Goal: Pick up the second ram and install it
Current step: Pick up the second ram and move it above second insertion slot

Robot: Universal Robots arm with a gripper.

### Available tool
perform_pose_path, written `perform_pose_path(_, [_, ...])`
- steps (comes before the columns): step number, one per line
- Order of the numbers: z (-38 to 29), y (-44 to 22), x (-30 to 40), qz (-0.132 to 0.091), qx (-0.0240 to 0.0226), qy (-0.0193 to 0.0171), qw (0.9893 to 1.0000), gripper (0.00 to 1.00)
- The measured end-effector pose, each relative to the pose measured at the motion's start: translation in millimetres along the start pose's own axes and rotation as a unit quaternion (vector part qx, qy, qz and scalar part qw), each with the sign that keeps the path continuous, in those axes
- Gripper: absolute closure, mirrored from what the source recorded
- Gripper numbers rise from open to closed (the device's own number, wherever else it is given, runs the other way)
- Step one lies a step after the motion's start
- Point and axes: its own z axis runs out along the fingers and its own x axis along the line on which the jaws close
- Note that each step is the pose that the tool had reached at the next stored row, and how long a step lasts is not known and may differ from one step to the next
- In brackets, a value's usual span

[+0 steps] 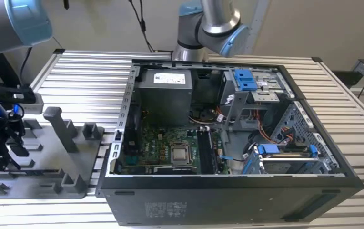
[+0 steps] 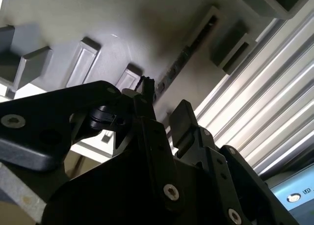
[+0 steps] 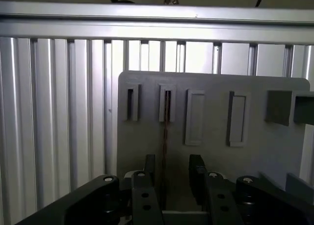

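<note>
On the slatted aluminium table point(image 1: 86, 71), at nine o'clock from the open black computer case point(image 1: 233, 200), a grey plastic holder plate point(image 3: 211, 161) holds the thin dark second ram point(image 3: 166, 137) upright on edge. That lets the black claw point(image 3: 172, 161), spread open, straddle it without gripping.

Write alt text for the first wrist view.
The black two-fingered gripper, open, hangs with a finger either side of a thin dark memory stick standing on edge in a slotted grey plastic holder, which lies on a ribbed aluminium table.
</note>
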Motion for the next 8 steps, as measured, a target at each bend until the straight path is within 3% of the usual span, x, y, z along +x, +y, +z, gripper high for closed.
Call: perform_pose_path(8, [8.2,2.3,0.0,0.000,0.0038,0.0000,1.0000,0.58])
